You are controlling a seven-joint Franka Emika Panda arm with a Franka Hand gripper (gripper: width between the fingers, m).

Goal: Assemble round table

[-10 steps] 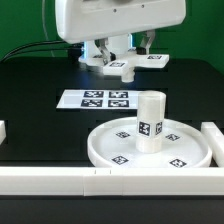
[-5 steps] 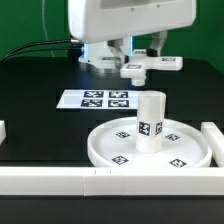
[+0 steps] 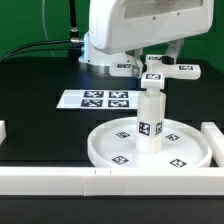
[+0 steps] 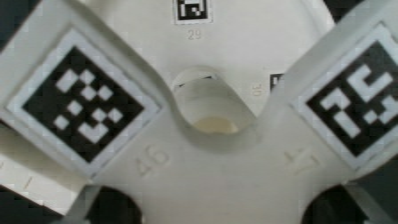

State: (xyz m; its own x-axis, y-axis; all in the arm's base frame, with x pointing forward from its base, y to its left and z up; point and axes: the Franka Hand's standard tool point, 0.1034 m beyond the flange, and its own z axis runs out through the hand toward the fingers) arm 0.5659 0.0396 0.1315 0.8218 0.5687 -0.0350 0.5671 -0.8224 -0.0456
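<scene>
hanging just above the short white cylindrical plastic leg (image 3: 150, 122), the small white cross-shaped plastic foot (image 3: 168, 72) is carried by the gripper (image 3: 163, 64). jaws judged clamped on it, since nothing else bears it. foot held level, slightly toward the exterior view's right of the leg top; probably lining up to seat. wrist view: foot fills the frame, leg showing between its arms. leg upright in the hub of the large white round rimmed disc (image 3: 100, 150). matte black table (image 3: 40, 85); marker board (image 3: 104, 99) behind; long white bars (image 3: 60, 181) at front; green backdrop (image 3: 20, 20).
</scene>
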